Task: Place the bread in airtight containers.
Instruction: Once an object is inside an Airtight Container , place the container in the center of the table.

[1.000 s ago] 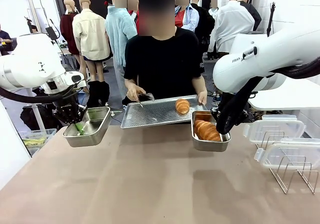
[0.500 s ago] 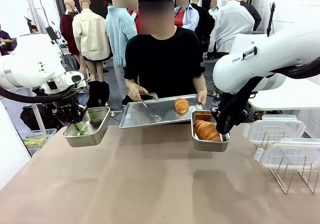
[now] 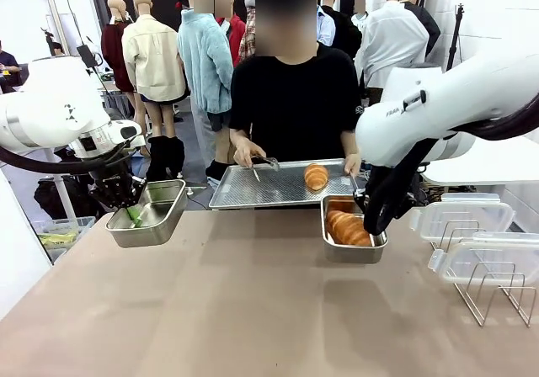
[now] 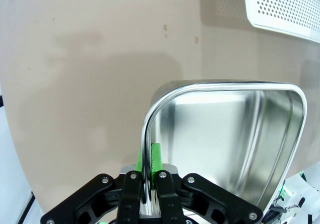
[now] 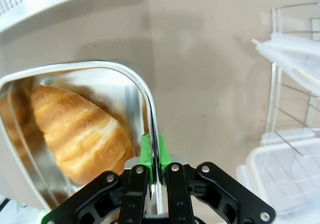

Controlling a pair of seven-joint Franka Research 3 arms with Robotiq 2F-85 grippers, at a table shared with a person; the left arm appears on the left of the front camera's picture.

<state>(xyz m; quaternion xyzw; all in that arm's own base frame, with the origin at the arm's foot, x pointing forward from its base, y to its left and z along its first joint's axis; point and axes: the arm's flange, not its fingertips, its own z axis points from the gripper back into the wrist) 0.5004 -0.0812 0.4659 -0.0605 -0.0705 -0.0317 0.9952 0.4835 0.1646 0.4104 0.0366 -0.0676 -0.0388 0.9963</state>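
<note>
1. Far left: the left gripper (image 3: 132,215) comes down from the white arm with its jaws pinched tight on the left-hand wall of the left tin (image 3: 160,217).
2. From the left wrist camera, one green pad (image 4: 156,154) sits inside the rim and the other outside, with the steel wall clamped between them near a rounded corner. The tin stretches away from the fingers, and its inside is bare, shiny steel.
3. The left tin hangs at the far left edge of the brown table (image 3: 253,310). Its shadow falls on the tabletop apart from it, so it looks lifted.
4. Centre, far side: a person in black holds tongs (image 3: 268,163) in one hand (image 3: 249,152), over the perforated tray (image 3: 261,190). The other hand (image 3: 352,165) is at the tray's right end.
5. A loose croissant (image 3: 316,176) lies on the right part of the tray, well apart from both grippers.
6. Right of centre: the right tin (image 3: 330,244) sits just in front of the tray's right corner. The packed croissant (image 3: 347,227) lies lengthwise inside it.
7. The right gripper (image 3: 370,224) is closed hard on the tin's right-hand wall. From the right wrist camera, a green pad (image 5: 145,151) presses each face of the rim. The croissant lies just inside that wall, beside the inner finger. I cannot tell whether they touch.
8. Far right: two clear lids, an upper lid (image 3: 467,217) and a lower lid (image 3: 488,259), rest on a wire rack (image 3: 497,300), close to the right gripper but not touching it.
</note>
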